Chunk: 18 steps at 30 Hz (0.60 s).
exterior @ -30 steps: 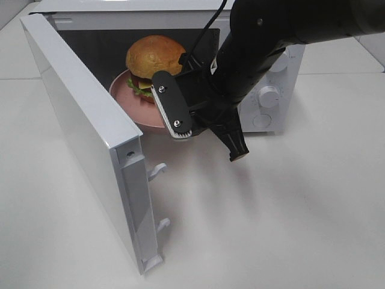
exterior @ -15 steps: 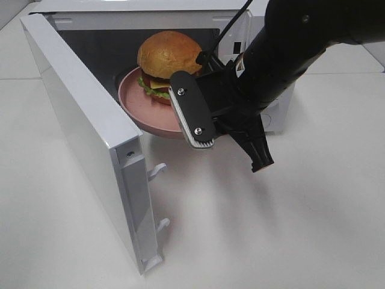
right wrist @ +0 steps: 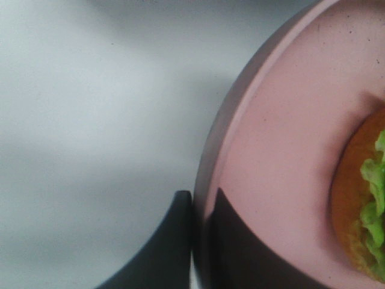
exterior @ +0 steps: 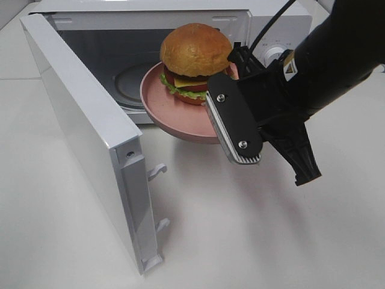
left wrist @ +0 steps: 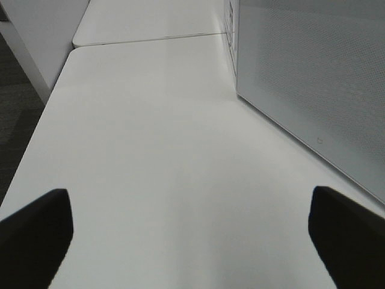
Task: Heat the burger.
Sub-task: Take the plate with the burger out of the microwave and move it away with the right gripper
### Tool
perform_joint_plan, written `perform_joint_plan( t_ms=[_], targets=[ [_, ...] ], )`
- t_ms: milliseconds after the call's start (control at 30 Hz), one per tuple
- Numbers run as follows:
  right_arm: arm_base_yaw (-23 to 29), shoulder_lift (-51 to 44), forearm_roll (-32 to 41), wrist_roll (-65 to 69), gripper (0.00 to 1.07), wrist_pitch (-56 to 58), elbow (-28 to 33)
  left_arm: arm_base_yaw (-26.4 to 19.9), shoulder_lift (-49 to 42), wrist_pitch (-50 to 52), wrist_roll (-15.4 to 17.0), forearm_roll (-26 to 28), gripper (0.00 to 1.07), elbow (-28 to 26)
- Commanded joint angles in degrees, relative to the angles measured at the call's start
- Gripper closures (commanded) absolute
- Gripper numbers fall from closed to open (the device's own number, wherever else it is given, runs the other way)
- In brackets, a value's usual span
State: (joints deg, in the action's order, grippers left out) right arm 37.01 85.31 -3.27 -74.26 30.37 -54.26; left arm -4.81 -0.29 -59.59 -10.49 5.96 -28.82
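Note:
The burger [exterior: 195, 57], a golden bun over lettuce and red layers, sits on a round pink plate [exterior: 174, 114]. The plate hangs in the air just in front of the open microwave [exterior: 90, 36], clear of the cavity. My right gripper [exterior: 221, 127] is shut on the plate's near right rim and carries it. The right wrist view shows its dark fingers [right wrist: 174, 247] pinching the plate [right wrist: 277, 150] rim, with the burger [right wrist: 361, 205] at the edge. My left gripper [left wrist: 192, 241] is open and empty above the white table, left of the microwave door [left wrist: 313, 78].
The microwave door [exterior: 84, 138] swings wide open toward the front left, latch hooks [exterior: 157, 171] sticking out. Inside the cavity lies a glass turntable [exterior: 129, 81]. Control knobs [exterior: 274, 54] are on the right panel. White table [exterior: 240, 241] stretches in front.
The right arm has drawn the plate and burger out of the microwave cavity, toward the right and front and slightly higher. The glass turntable now shows. The door has not moved.

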Motion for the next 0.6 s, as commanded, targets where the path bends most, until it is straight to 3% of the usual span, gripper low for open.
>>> perform_joint_plan(
  t_ms=[33,600],
  targets=[
    [-0.1,-3.2,-2.1,2.0,1.07,-2.1,1.0,-0.1,-1.1,0.2,0.3,-0.1,0.06,0.2],
    [-0.1,-20.1,-4.6,8.4,1.06,1.2,13.5,-0.1,-1.1,0.2,0.3,-0.1,0.06,0.2]
  ],
)
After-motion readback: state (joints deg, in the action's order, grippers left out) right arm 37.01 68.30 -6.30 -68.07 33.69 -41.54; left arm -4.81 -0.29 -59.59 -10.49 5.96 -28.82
